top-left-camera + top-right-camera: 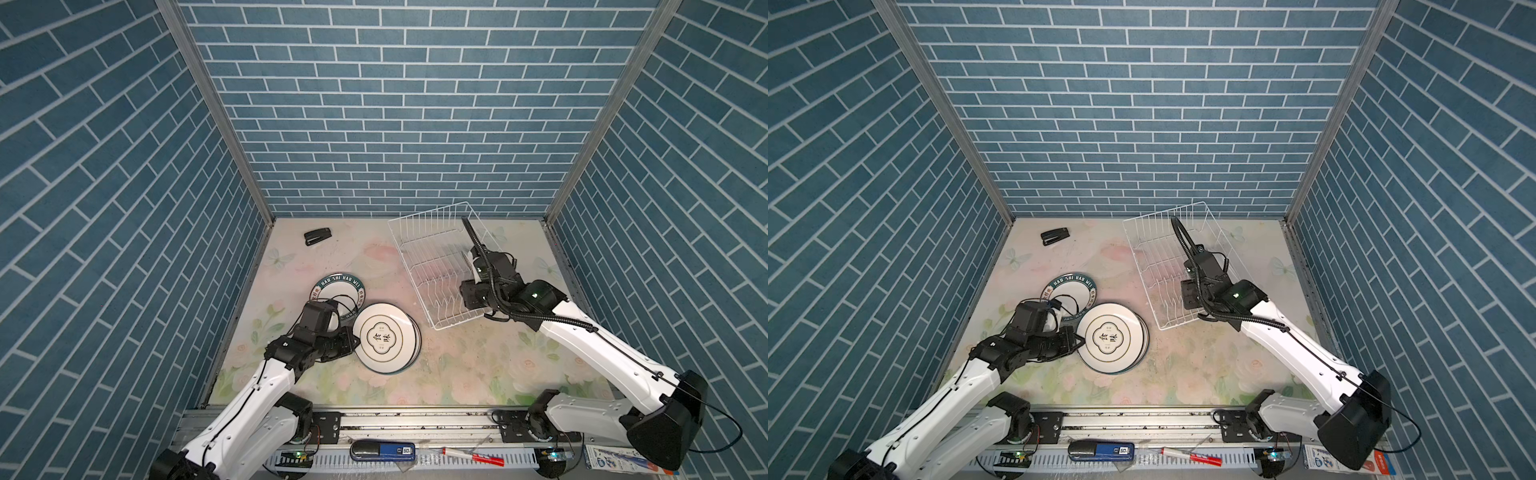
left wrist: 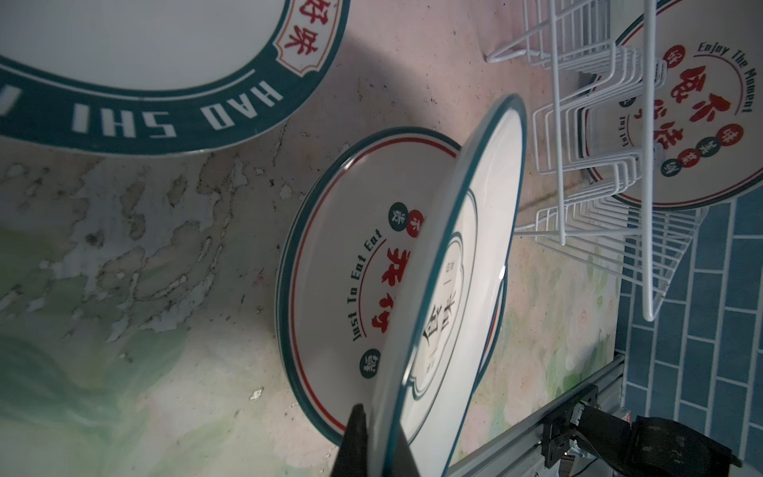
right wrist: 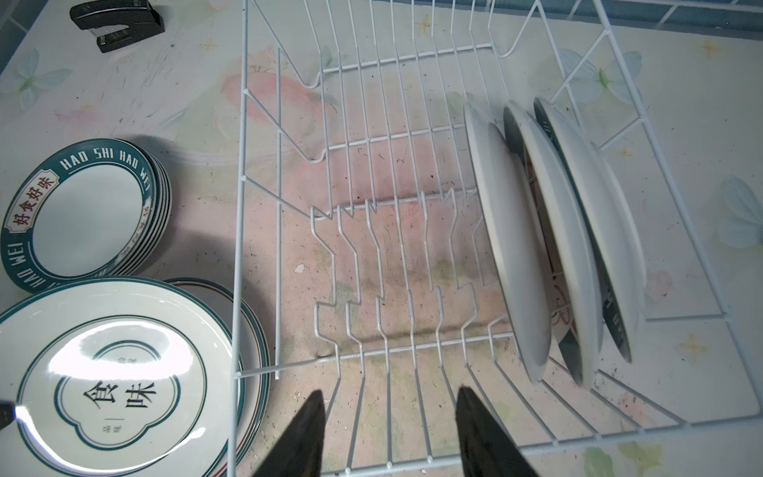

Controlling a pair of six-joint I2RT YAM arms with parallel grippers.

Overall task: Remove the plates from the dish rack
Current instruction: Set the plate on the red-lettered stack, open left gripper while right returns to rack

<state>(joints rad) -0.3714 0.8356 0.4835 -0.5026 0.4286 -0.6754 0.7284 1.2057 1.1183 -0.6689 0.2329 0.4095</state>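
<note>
**Three plates in the rack, left arm at the stacks**

Your dish rack [image 3: 238,247] sits toward the back right of the table [image 1: 457,365]. It's a white wire basket with flared sides and rows of bent upright dividers. Three plates [image 3: 557,231] stand on edge in it, packed close at one end and all leaning the same way, glossy white discs. Your right gripper [image 3: 390,396] hovers over the rack with its jaws apart and nothing in them. Only open wire slots lie between it and those plates.

Left of the rack, on the floral tabletop, there's a green-rimmed stack [image 3: 82,214] lettered HAO SHI HAO WEI. Just beside it is a second stack [image 2: 351,268] with a thin red line inside the rim. Your left gripper [image 2: 377,437] is clamped on the rim of a black-character plate [image 2: 454,268], tilted over that second stack. I can't tell if they touch.

A black stapler [image 1: 318,237] lies near the back left corner, well apart from the plates. There's open tabletop in front of the rack.
</note>
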